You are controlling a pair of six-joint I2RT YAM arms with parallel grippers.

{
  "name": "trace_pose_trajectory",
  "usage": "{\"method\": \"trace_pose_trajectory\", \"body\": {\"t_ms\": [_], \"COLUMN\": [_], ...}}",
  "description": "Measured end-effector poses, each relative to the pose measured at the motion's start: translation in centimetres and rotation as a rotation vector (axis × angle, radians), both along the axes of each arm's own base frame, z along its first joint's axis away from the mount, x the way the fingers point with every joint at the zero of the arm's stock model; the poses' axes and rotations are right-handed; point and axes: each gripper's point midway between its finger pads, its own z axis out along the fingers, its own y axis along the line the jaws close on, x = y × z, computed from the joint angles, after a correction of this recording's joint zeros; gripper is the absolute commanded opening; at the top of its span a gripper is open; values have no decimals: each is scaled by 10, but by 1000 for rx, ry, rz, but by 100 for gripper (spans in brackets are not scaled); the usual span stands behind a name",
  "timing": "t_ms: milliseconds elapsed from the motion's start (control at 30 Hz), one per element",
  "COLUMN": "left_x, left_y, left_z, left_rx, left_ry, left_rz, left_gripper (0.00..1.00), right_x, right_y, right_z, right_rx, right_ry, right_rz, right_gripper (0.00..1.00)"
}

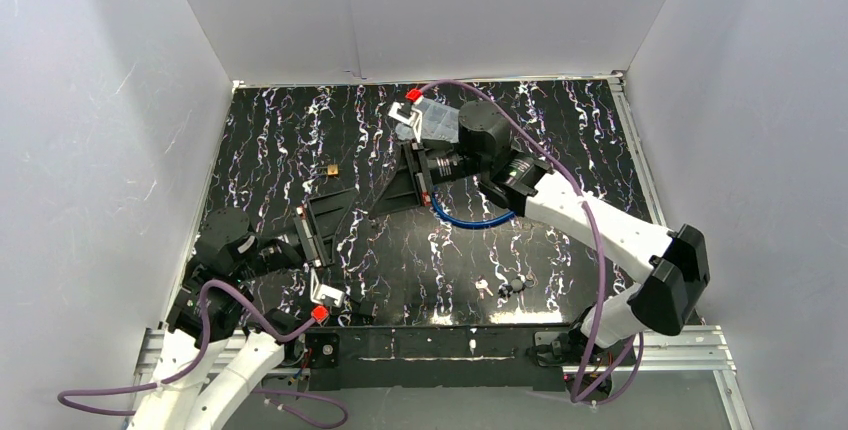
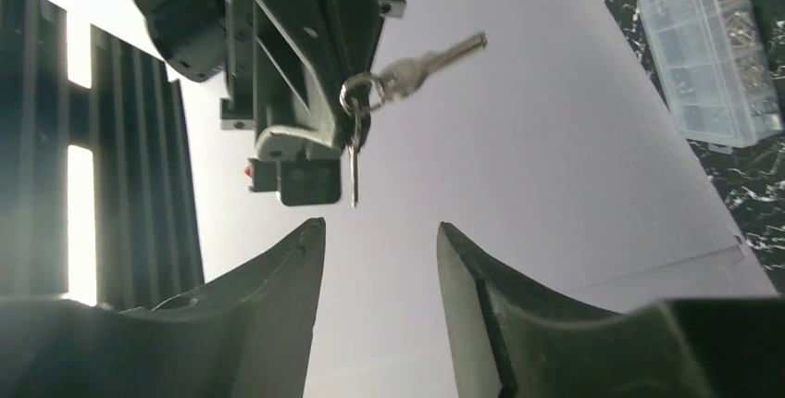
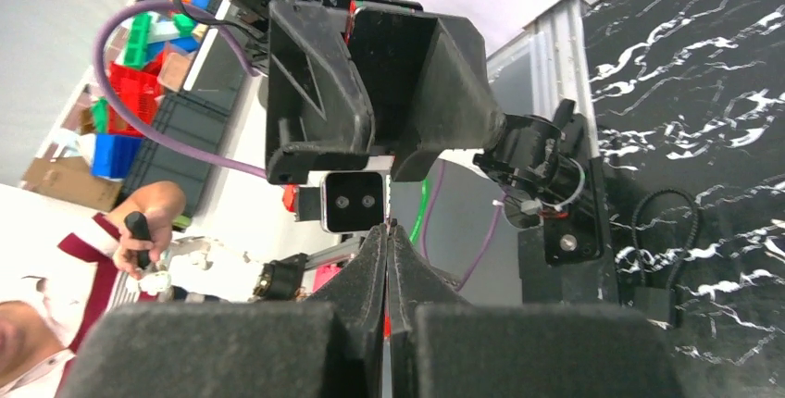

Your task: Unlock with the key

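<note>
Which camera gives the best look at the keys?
Left wrist: the keys stand out against the white wall at the right gripper. The top view is too far to show them; the right wrist view shows only its shut jaws.

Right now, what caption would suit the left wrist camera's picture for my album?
Open left gripper faces the right gripper, shut on a ring of keys; a clear parts box lies nearby.

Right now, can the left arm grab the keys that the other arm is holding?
Probably yes. The left gripper has its jaws open and aimed at the keys, which dangle from the shut right gripper, and nothing shows in the gap between them.
</note>
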Motion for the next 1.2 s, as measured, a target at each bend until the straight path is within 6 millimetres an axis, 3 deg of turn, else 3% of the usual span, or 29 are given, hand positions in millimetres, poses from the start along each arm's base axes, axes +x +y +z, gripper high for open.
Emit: {"method": "trace_pose_trajectory", "body": {"t_ms": [167,267,367,500,667,767,900,1000,1100,1200], "left_x": [9,12,9,2,-30,-51,-64,-68,-71,-75], "left_y": [8,17,26,27,18,15,9,1,-9,-13], "left_z": [-8,-14,-11,-9,-52,-61,-54,-30,-4,1], "left_rx": [15,37,40,1,20,28,-15,-58,-98,-120], "left_ry": [57,198,408,814,1301,1479,1595,1642,1684,1733], "left_rz": [73,134,198,276,301,294,273,231,159,131], "left_gripper": [62,66,65,66,64,63,62,58,56,57], "right_x": [0,5,7,2,-21,-40,-56,-59,-60,-64], "right_y": [-7,-10,-16,-28,-32,-33,-35,-38,-38,-37], "right_z": [-6,-7,-9,-10,-1,2,-6,-11,-7,1], "right_rx": [-60,-100,-134,-179,-209,-208,-229,-250,-242,-222], "right_ry": [-29,-68,-123,-245,-402,-466,-504,-523,-549,-582], "right_rz": [-39,-74,-105,-133,-105,-60,-11,2,1,5], "right_gripper": [1,1,1,1,1,1,1,1,1,1]}}
